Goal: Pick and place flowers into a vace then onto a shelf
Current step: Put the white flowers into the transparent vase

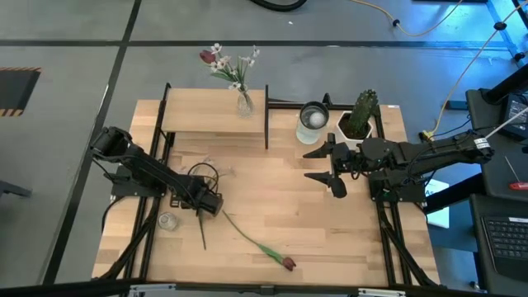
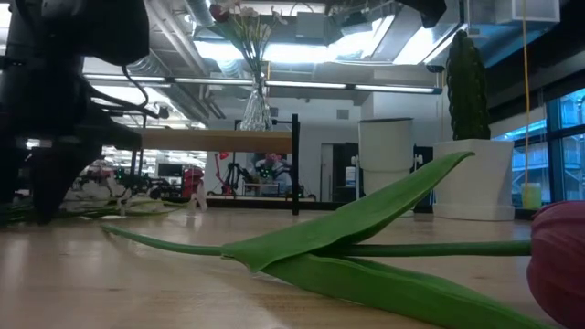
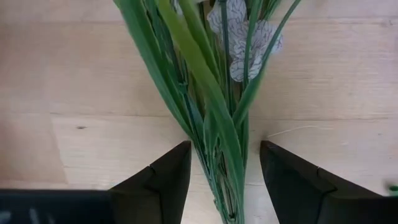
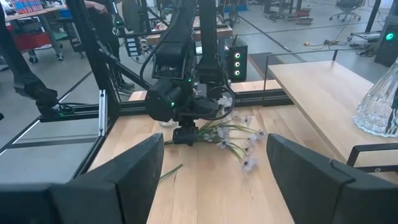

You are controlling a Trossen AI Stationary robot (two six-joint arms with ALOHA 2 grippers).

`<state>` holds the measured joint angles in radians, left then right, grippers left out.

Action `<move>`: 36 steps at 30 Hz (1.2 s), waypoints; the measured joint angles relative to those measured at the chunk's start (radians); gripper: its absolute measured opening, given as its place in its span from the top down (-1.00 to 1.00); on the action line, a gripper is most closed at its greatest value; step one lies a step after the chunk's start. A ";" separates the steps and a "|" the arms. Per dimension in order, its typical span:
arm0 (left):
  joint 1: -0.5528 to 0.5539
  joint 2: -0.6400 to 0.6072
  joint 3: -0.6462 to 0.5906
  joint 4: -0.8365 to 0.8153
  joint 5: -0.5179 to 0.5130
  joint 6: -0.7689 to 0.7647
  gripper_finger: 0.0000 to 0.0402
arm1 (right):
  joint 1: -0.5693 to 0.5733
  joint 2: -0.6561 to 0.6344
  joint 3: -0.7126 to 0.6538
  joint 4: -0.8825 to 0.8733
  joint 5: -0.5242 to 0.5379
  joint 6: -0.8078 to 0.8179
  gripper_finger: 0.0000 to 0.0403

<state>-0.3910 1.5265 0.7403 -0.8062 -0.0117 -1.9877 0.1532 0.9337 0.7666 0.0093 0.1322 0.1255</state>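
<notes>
Tulip head (image 2: 559,260) still on its stem, left gripper (image 3: 225,180) straddling white-flower stems (image 3: 214,118) untouching, right gripper (image 1: 323,167) open

Left pincer (image 3: 224,177) low, right pincer (image 1: 320,167) agape

Near the far right corner of my bench (image 1: 330,223) a green cactus (image 1: 363,111) stands upright in its white pot (image 1: 351,132). Just beside it, toward the middle, sits a round cup (image 1: 313,118). A small clear glass jar (image 1: 168,221) rests near the bench's left edge. Beyond the bench, a yellow cable (image 1: 462,58) trails across the grey floor (image 1: 66,49), and a keyboard (image 1: 505,239) lies off to my right.
</notes>
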 joint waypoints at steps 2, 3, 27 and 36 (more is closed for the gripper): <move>0.003 0.000 0.000 0.000 0.004 0.009 0.08 | 0.000 0.000 0.000 0.000 0.000 -0.001 -0.42; 0.003 0.000 0.000 0.000 0.004 0.009 0.09 | 0.000 0.000 0.000 0.000 0.000 -0.004 -0.42; -0.003 -0.078 0.059 -0.006 -0.164 0.407 0.97 | 0.000 0.000 0.000 -0.007 0.000 -0.023 -0.42; -0.074 -0.429 0.137 0.073 -0.439 0.929 0.97 | 0.000 0.000 0.000 0.048 0.005 0.081 -0.42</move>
<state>-0.4647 1.0971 0.8775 -0.7334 -0.4509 -1.0587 0.1535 0.9337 0.7666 0.0573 0.1372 0.2069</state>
